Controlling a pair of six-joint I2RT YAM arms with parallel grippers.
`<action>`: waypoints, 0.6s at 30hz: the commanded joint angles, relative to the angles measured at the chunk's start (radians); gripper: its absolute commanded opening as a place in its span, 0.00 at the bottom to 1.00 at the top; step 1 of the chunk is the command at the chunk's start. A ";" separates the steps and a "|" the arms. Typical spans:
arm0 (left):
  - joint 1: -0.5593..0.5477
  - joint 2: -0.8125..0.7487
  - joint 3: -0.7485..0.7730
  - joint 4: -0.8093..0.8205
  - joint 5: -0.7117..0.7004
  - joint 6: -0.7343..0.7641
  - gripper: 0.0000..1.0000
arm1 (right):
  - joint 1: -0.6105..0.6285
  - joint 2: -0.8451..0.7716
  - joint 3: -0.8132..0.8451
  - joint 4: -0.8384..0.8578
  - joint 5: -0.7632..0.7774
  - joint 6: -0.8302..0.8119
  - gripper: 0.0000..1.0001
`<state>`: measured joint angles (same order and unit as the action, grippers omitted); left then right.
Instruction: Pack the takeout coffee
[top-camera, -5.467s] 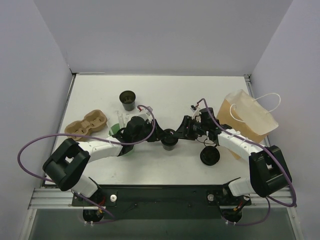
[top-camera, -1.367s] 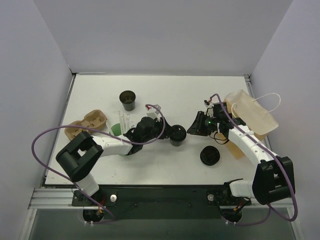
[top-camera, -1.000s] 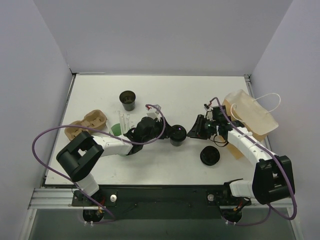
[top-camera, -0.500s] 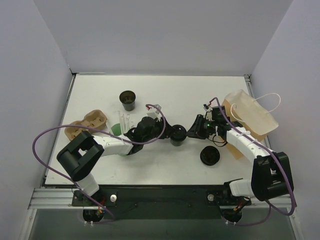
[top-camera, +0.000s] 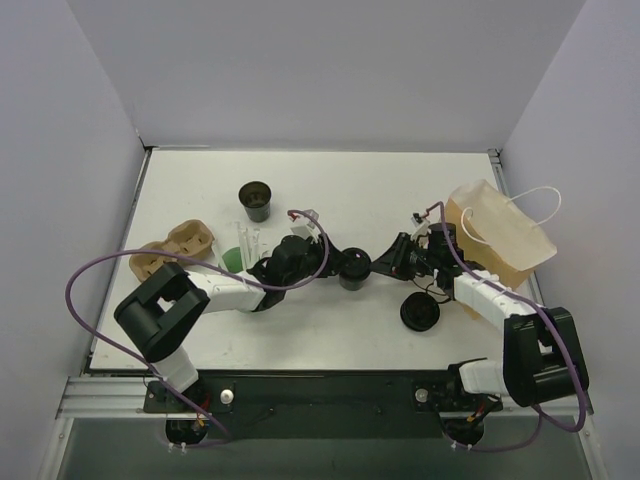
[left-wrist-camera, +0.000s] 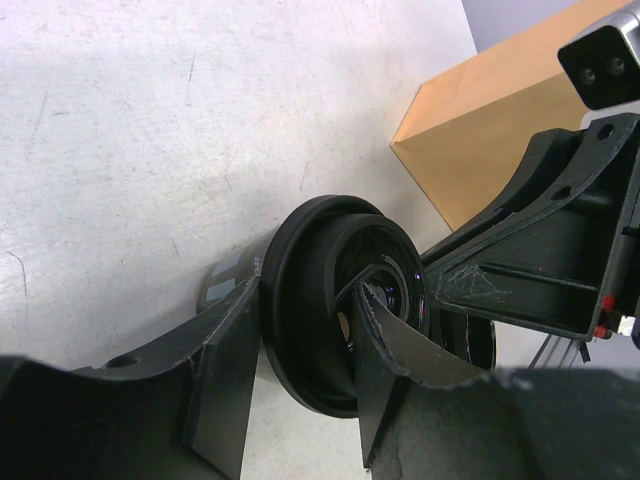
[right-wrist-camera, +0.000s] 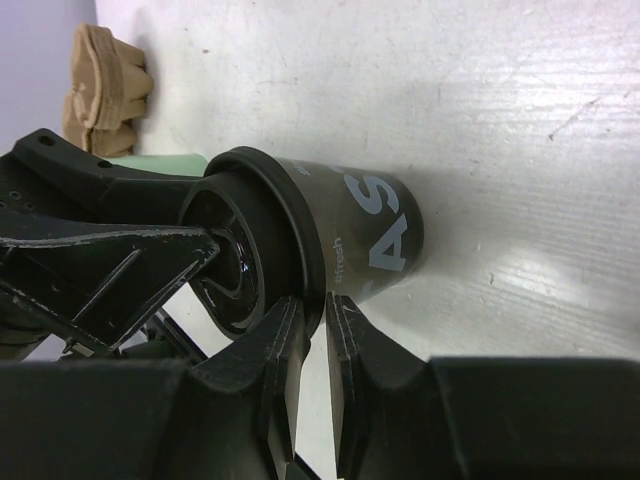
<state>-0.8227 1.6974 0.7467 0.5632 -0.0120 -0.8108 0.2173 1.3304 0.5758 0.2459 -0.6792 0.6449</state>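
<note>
The takeout coffee, a small black cup with grey lettering, stands mid-table between my two arms. My left gripper reaches in from the left and is shut on the cup's black lid, one finger on each side. From the right, my right gripper has its two fingers pinched on the near rim, with only a narrow gap between the pads. In the left wrist view the right gripper shows just behind the cup.
A flat black lid lies near the right arm. At the right stands a brown paper bag with a white handle. A black cup with a brown inside, a green cup and a cardboard cup carrier are on the left.
My right gripper has narrowed its fingers onto the rim. The left gripper has kept its hold, and the cup has barely shifted.
</note>
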 joint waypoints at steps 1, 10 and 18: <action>-0.021 0.159 -0.139 -0.439 0.006 0.058 0.37 | 0.027 0.095 -0.140 -0.001 0.153 -0.021 0.15; -0.026 0.179 -0.188 -0.382 0.012 0.010 0.36 | 0.059 0.053 -0.149 -0.091 0.279 -0.011 0.11; -0.027 0.136 -0.142 -0.445 0.010 0.019 0.36 | 0.067 -0.094 0.070 -0.218 0.150 -0.051 0.42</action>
<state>-0.8185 1.7157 0.6868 0.6868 -0.0433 -0.8822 0.2687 1.2583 0.5552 0.2535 -0.5312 0.6685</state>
